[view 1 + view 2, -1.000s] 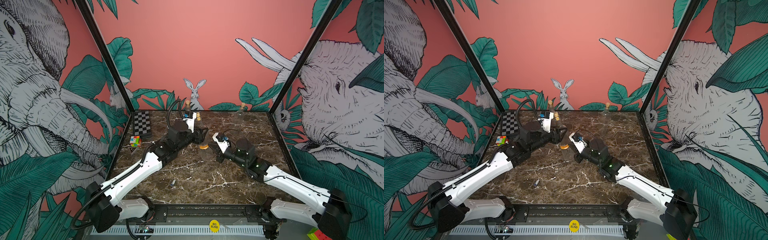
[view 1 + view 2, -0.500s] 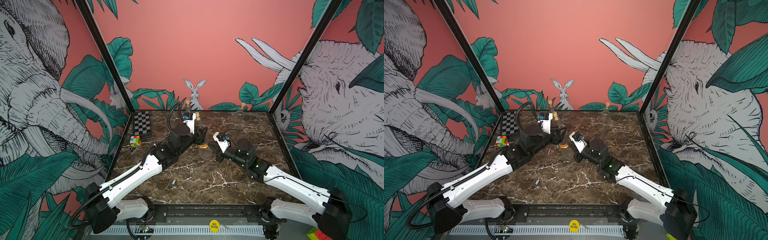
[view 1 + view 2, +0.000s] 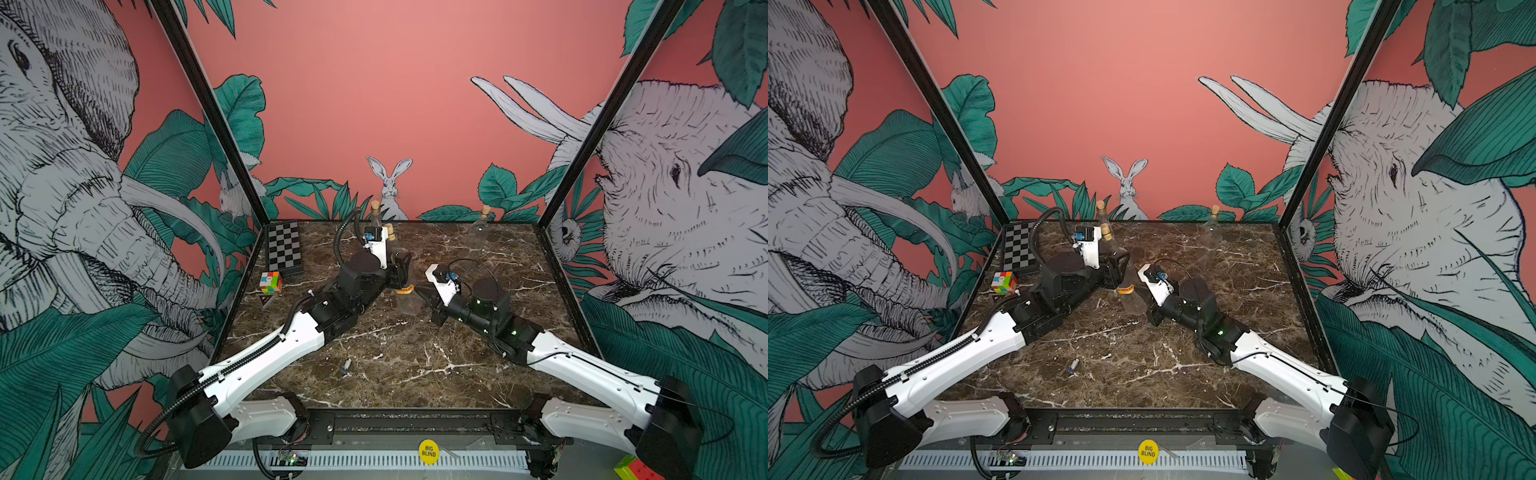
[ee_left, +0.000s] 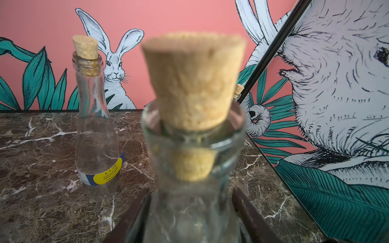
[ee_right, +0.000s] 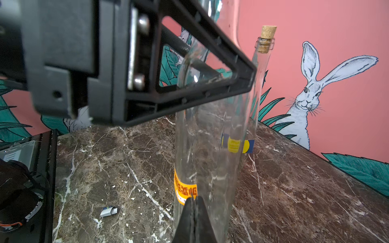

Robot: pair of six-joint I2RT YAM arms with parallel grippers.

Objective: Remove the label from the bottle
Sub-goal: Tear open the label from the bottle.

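You get soft, even light from above in both top views. The marble table (image 3: 415, 353) is moderately bright, with only faint shadows under the arms and no hard glare. The walls stretch wide toward the frame edges. In the left wrist view the cork (image 4: 193, 84) and bottle (image 4: 189, 210) are badly out of focus, while the table's back edge is sharp. In the right wrist view the left gripper (image 5: 231, 77) looms dark and blurred, and small glints sit on the glass.

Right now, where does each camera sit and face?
Top views: high in front, facing the back wall; left arm, right arm, held bottle between.
Left wrist: behind the left gripper, facing the back wall past the cork.
Right wrist: behind the shut right gripper, facing the bottle's orange label.
Shared: both wrist views show the rear bottle.
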